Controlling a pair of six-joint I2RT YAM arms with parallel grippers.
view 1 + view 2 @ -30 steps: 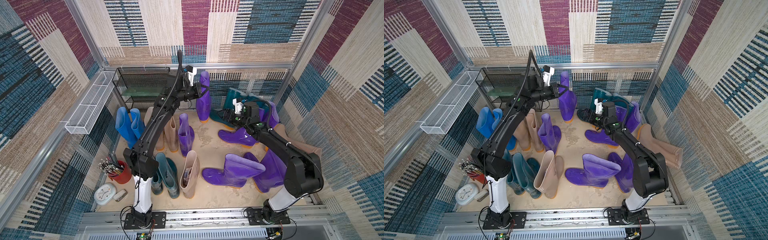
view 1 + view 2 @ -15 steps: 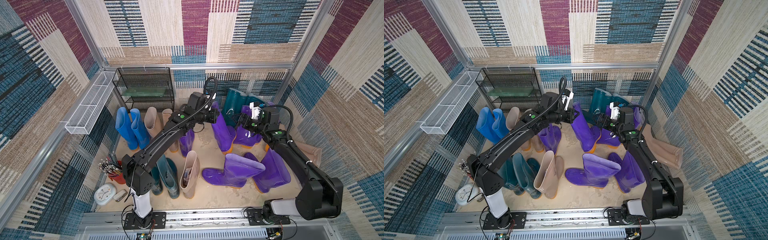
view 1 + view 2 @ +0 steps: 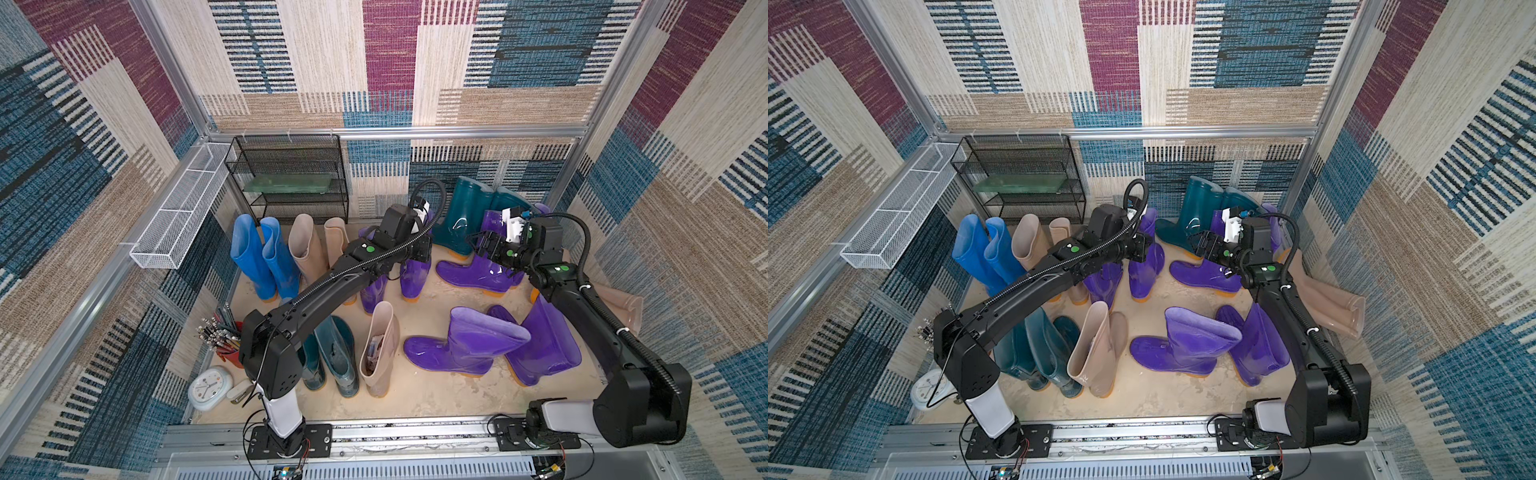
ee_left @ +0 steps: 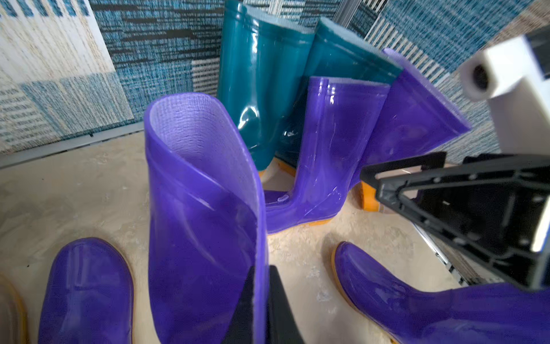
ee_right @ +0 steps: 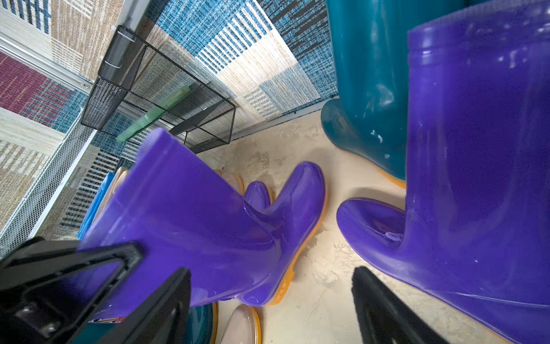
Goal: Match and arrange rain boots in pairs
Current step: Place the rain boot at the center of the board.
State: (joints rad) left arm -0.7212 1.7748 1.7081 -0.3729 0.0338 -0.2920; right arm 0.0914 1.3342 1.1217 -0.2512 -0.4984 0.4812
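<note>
On the floor, blue boots stand paired and the purple ones are scattered. The step in hand looks like placing. The left gripper is clamped on the rim of a tall purple boot, just beside its likely mate. Next it needs setting down sole-flat, then letting go. The right gripper hangs wide and empty near another tall purple boot. Whether the held sole touches the floor is unclear, and the left arm hides the mate's shaft.
</note>
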